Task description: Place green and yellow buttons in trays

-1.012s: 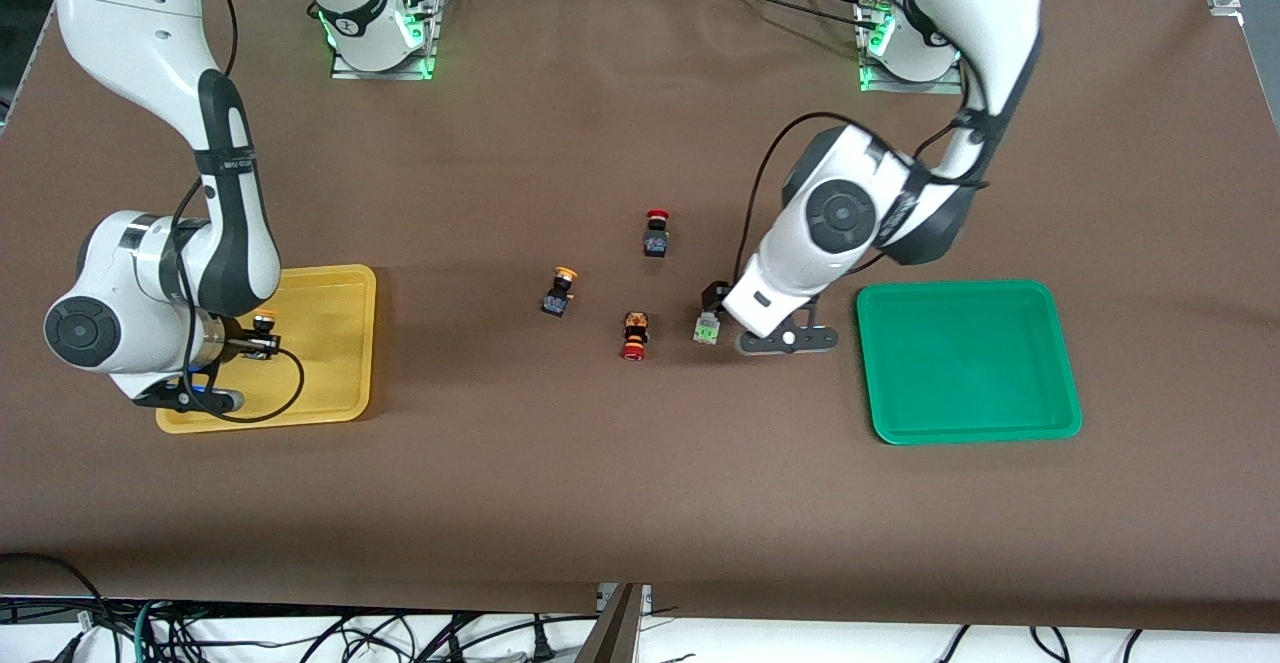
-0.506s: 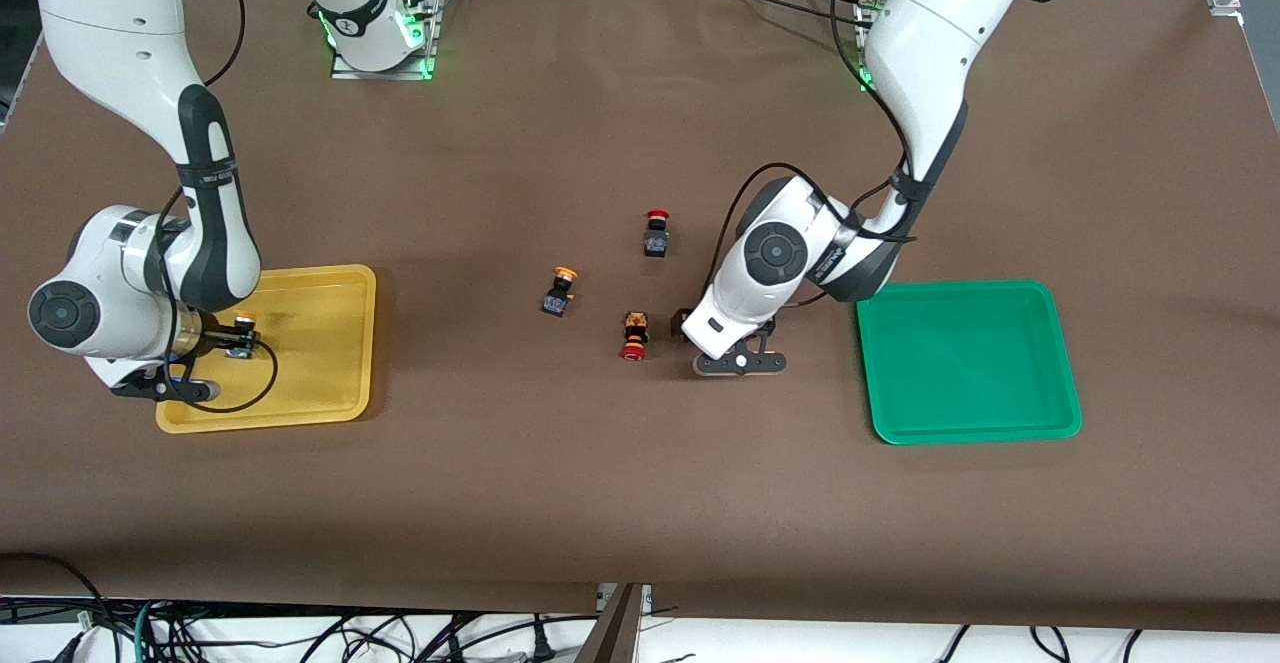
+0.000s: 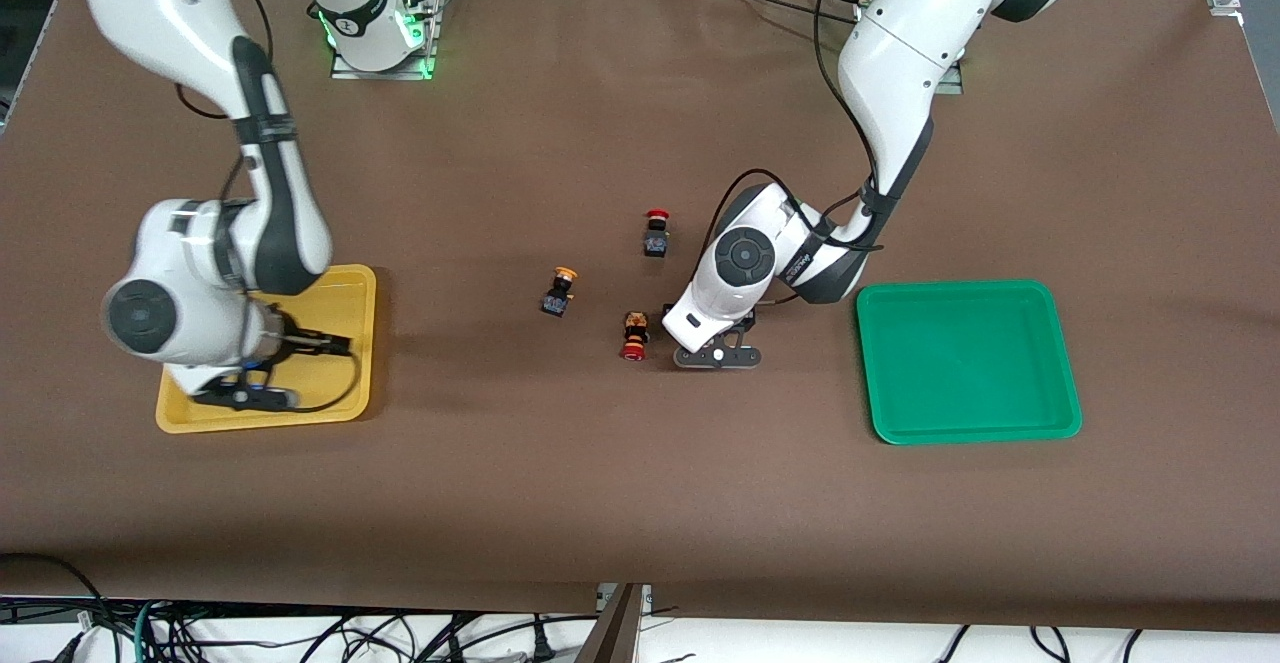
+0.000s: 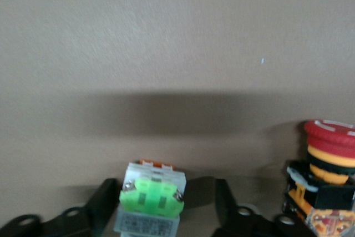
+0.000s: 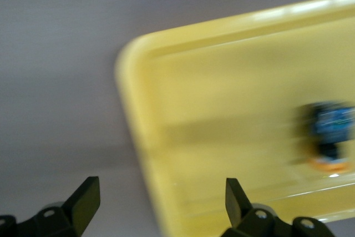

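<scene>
A whitish button with a green mark (image 4: 151, 201) stands on the brown cloth between the open fingers (image 4: 102, 206) of my left gripper (image 4: 163, 209), which do not touch it. In the front view this gripper (image 3: 712, 345) hides it. My right gripper (image 3: 300, 363) is open and empty over the yellow tray (image 3: 345, 288). In the right wrist view (image 5: 161, 198) it hangs above the tray's corner (image 5: 144, 92), and a yellow-capped button (image 5: 330, 137) lies in the tray. Another yellow-capped button (image 3: 561, 291) stands at mid-table. The green tray (image 3: 968, 361) is empty. The second green button is out of view.
Two red-capped black switches are on the cloth. One (image 3: 656, 232) is farther from the front camera. The other (image 3: 634, 335) lies right beside my left gripper and also shows in the left wrist view (image 4: 324, 176).
My left gripper moved toward the right arm's end and came down around the green button. My right gripper let go of the yellow-capped button in the yellow tray and shifted toward mid-table.
</scene>
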Motion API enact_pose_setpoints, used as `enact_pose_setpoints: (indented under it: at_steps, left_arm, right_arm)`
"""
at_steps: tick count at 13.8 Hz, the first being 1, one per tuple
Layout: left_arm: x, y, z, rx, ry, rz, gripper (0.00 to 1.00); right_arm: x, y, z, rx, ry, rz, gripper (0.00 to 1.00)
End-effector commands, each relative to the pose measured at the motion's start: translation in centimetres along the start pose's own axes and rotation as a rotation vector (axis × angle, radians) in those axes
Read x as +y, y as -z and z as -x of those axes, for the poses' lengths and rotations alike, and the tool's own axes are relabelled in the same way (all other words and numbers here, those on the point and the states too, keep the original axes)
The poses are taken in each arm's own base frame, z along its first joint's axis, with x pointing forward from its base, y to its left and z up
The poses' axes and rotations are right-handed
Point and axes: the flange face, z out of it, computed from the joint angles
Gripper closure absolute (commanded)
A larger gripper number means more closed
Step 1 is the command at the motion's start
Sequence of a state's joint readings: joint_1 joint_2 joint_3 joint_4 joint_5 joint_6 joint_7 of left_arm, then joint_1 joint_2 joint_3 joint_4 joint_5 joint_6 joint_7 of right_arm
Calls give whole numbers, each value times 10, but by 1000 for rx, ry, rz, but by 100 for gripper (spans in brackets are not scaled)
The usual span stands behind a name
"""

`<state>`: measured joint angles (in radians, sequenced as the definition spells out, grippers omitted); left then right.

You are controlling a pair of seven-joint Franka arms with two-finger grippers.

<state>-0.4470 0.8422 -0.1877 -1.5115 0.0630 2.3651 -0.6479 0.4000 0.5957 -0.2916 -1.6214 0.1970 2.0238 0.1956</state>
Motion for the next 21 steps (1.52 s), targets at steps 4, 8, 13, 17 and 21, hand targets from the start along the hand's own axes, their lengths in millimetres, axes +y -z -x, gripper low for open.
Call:
enact_pose_setpoints:
  at_steps: [4, 8, 13, 17, 21]
  left_arm:
    - [-15, 24, -19, 37, -61, -86, 100]
    - [-101, 72, -70, 24, -100, -110, 100]
    - [-299, 98, -122, -63, -215, -107, 100]
    - [-368, 83, -117, -134, -147, 80, 0]
    - [-310, 93, -96, -265, -86, 186, 0]
  right_arm:
    - [-165, -32, 59, 10, -209, -141, 0]
    - [-236, -72, 101, 35, -181, -113, 0]
    - [-260, -102, 131, 10, -147, -64, 18]
    - [-261, -104, 137, 0, -153, -55, 100]
    - [-194, -40, 85, 24, -136, -10, 100]
